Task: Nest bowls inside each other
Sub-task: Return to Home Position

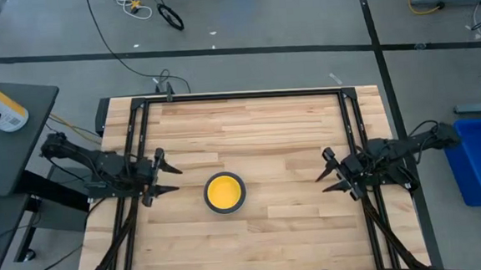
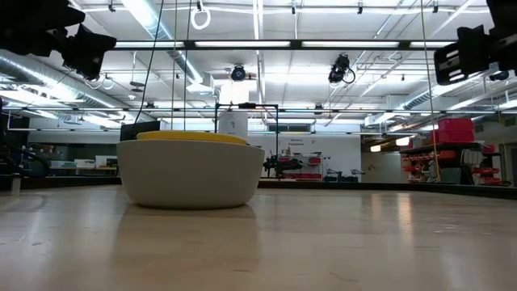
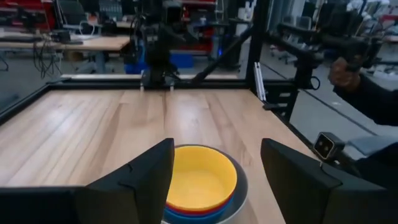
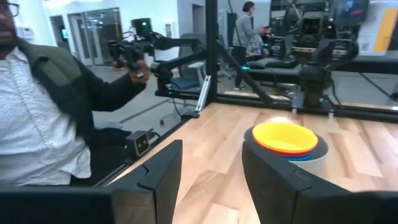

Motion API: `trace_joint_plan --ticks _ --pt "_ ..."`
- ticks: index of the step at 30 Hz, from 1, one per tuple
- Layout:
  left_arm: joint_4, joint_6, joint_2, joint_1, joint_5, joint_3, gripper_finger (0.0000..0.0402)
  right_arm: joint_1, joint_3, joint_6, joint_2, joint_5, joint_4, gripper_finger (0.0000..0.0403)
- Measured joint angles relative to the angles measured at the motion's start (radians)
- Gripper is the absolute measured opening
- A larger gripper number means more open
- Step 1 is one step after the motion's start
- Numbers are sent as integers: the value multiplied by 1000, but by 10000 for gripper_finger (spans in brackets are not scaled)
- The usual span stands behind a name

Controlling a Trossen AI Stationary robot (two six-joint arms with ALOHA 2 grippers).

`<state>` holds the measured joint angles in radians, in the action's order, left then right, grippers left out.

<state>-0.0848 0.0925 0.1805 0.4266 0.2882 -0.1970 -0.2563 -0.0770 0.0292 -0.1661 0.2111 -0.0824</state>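
Note:
The bowls stand nested in one stack (image 1: 225,192) near the table's middle: a yellow bowl (image 3: 200,178) on top, red and blue rims below it (image 4: 292,152), all inside the larger grey bowl (image 2: 191,172), whose base rests on the wood. My left gripper (image 1: 168,177) stands open at the table's left edge, pointing level at the stack and apart from it. My right gripper (image 1: 330,171) stands open at the right edge, also pointing at the stack from a distance. Neither holds anything.
A black frame (image 1: 238,95) runs around the wooden table top. A person sits beside the table (image 4: 43,118), holding a control handle (image 4: 134,56). A blue bin (image 1: 480,158) stands off the table's right side. Bare wood lies all around the stack.

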Motion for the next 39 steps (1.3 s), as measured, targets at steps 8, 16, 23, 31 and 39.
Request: trace_joint_plan --ticks 8,16,23,31,39 --pt "48 -21 -98 0 -6 94 247 -83 68 35 -3 -85 -70 194" --pt "57 -3 -145 1 -81 124 247 -155 68 45 -4 -104 -78 209" --pt "16 -47 -144 0 -49 124 247 -195 68 82 -4 4 -55 219" --pt "-101 98 -119 0 3 114 247 -226 67 84 -4 -44 -33 228" --pt "-104 85 -125 8 -9 113 247 -246 67 34 9 -63 -10 237"
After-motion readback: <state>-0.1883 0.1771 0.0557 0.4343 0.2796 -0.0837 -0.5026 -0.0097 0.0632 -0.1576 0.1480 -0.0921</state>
